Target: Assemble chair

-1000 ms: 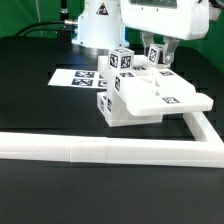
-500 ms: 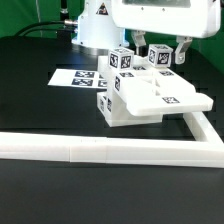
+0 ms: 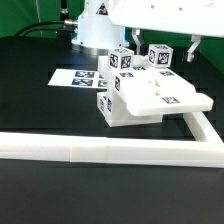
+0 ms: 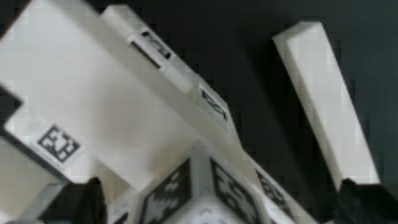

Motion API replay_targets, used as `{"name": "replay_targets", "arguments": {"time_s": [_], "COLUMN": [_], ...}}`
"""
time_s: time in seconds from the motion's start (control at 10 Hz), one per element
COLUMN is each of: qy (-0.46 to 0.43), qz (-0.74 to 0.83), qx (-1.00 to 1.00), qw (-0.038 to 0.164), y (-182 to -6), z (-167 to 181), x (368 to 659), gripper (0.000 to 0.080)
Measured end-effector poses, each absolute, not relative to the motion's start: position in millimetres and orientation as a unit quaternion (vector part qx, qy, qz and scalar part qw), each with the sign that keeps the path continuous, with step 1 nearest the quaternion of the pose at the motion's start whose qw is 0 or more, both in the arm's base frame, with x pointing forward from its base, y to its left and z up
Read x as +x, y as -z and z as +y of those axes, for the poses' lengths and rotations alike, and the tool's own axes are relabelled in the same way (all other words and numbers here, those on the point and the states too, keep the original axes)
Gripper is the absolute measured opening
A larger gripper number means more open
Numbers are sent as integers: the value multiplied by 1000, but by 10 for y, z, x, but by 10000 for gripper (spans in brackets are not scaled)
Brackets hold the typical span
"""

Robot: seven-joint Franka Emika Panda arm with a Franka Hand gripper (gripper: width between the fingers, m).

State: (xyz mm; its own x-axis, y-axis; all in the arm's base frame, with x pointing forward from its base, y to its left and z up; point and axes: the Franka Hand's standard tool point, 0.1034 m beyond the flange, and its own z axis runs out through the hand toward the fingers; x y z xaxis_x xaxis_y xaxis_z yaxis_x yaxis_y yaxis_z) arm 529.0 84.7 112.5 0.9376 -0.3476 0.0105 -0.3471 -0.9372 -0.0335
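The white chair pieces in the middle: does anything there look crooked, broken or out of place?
Nothing looks broken or spilled. The partly built chair sits inside the white border rail, its slab tilted, with tagged blocks standing on top. The open gripper hangs above it, holding nothing.

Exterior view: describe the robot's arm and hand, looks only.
The hand has a broad white boxy body along the top edge, with two light grey fingers hanging below it. Behind stands the arm's white rounded base with a dark marking. No cables on the hand are visible.

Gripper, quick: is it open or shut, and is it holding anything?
Gripper: open, its fingers wide on both sides of a tagged cube on the chair, holding nothing.
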Motion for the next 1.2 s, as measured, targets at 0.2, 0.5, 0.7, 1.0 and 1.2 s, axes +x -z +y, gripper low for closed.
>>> {"name": "replay_targets", "arguments": {"time_s": [0.2,0.5,0.7,1.0,1.2], "qy": [9,11,11,11,10], "qz": [99,-14,-40,-28,-6], "qx": [-995,-1000,-999,-999,-1000], "qw": [15,13,13,13,14], "y": [-1124,-1123,-1124,-1122,-1121], "z": [831,799,796,796,797], "x": [5291,5295,5296,5295,5294], "gripper": [648,648,620,350,265]}}
